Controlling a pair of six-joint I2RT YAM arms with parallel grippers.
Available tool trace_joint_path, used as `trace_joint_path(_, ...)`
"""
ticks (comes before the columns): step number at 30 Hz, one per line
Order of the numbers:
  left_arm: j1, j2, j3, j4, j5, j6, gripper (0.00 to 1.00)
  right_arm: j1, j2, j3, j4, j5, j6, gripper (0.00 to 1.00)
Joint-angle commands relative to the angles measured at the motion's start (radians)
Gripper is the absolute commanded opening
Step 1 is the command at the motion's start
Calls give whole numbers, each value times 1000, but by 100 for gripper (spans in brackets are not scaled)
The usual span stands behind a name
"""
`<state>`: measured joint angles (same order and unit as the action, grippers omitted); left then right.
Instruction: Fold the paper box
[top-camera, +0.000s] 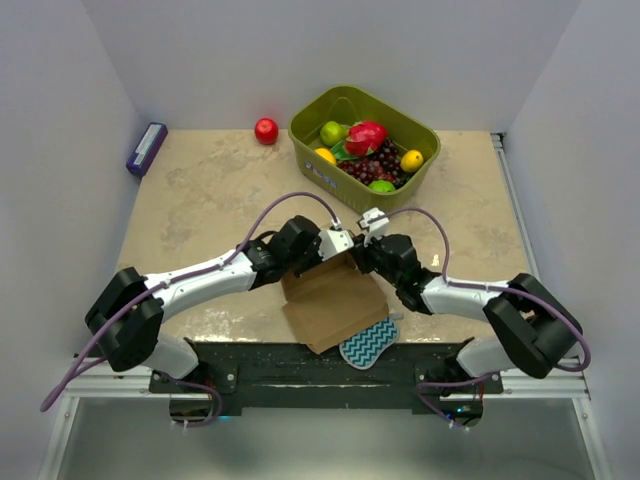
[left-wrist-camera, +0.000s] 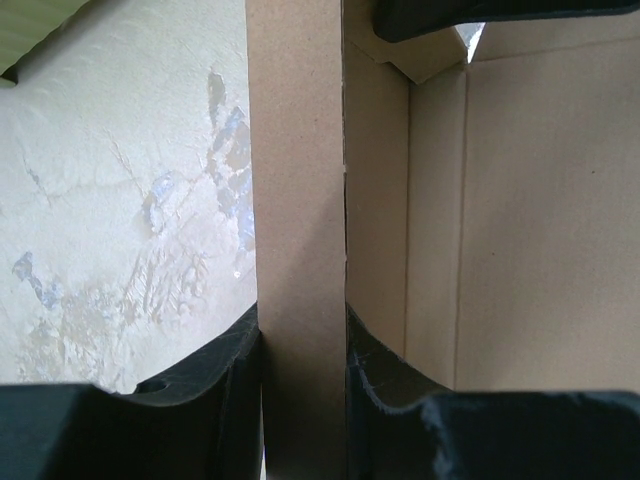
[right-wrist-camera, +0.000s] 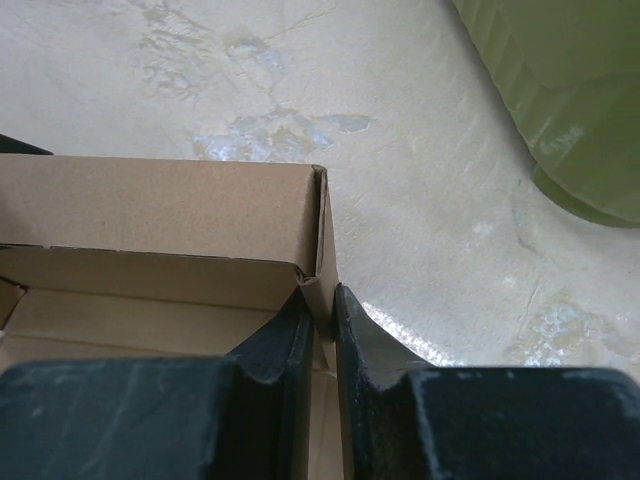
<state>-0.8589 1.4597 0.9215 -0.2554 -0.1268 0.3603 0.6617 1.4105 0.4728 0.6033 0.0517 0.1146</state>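
Note:
The paper box (top-camera: 330, 300) is plain brown cardboard, half formed, lying at the table's near middle between both arms. My left gripper (top-camera: 335, 243) is shut on a folded wall of the box (left-wrist-camera: 300, 250); in the left wrist view that wall fills the gap between the two black fingers (left-wrist-camera: 205, 400). My right gripper (top-camera: 368, 250) is shut on the box's side wall right at a corner (right-wrist-camera: 322, 240), one finger (right-wrist-camera: 290, 340) inside the box and the other outside. Both grippers meet at the box's far edge.
A green basket (top-camera: 420, 135) of toy fruit stands at the back right, and its wall (right-wrist-camera: 570, 90) shows in the right wrist view. A red apple (top-camera: 266, 131) and a purple block (top-camera: 146, 148) lie at the back left. A teal zigzag sponge (top-camera: 368, 343) sits under the box's near right corner.

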Motion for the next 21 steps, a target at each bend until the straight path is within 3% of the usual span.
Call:
trace_joint_path(1,-20,13,-3,-24,78,6,13,21,-27,35,10,206,7,6)
trace_joint_path(4,-20,16,2,-27,82,0,12,38,-18,41,-7,284,22,0)
trace_joint_path(21,-2,-7,11,-24,158,-26,11,130,-8,10,-28,774,143,0)
